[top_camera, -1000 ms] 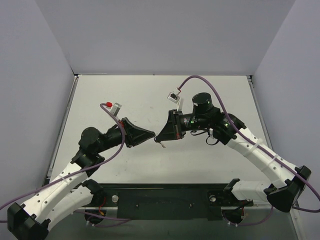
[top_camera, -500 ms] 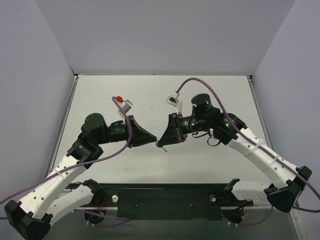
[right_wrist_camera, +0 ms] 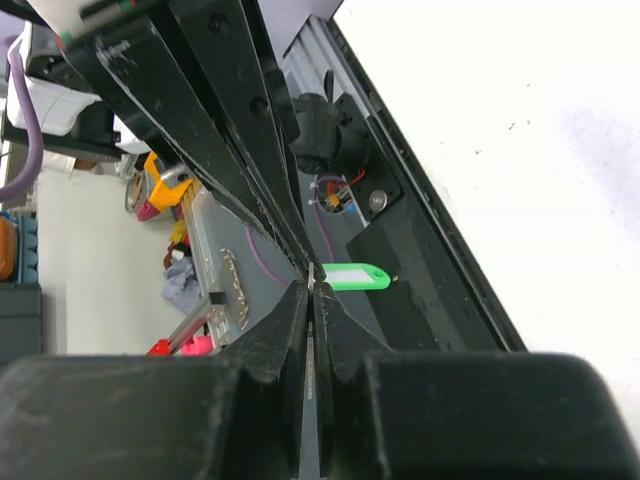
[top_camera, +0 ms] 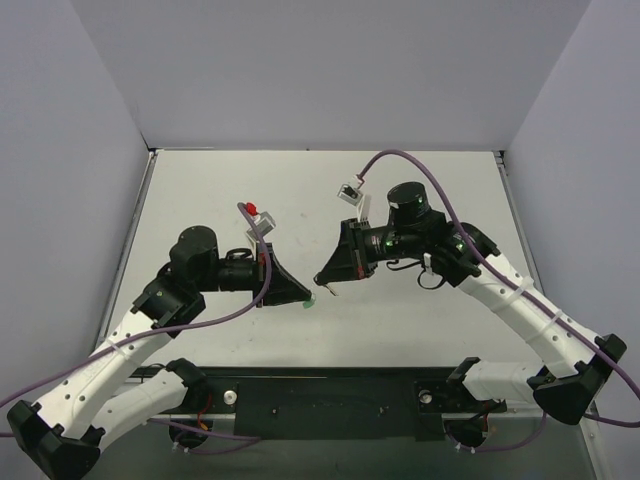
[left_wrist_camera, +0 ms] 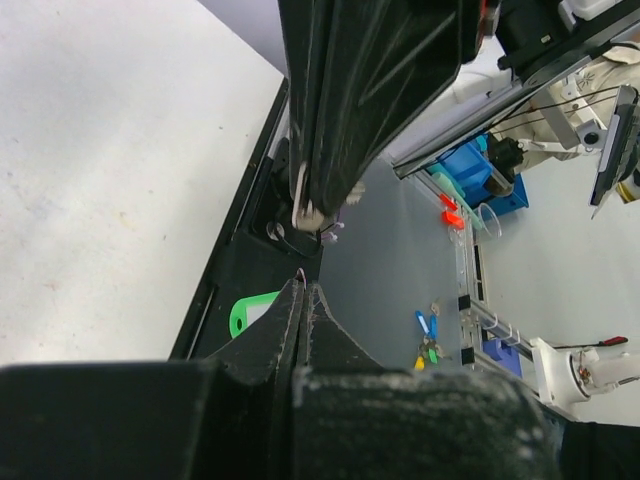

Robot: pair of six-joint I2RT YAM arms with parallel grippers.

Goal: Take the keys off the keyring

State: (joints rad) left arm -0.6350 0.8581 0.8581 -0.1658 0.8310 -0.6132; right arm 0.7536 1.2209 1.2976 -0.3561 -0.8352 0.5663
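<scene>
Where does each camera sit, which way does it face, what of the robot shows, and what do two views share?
Top external: fixed above and behind the arms, looking down on the table; both arms show, left gripper and right gripper close together.
Left wrist: on the left arm, looking along its own shut fingers at the right gripper.
Right wrist: on the right arm, looking along its own shut fingers at the left gripper.
Shared: both wrist views show the green tag.
</scene>
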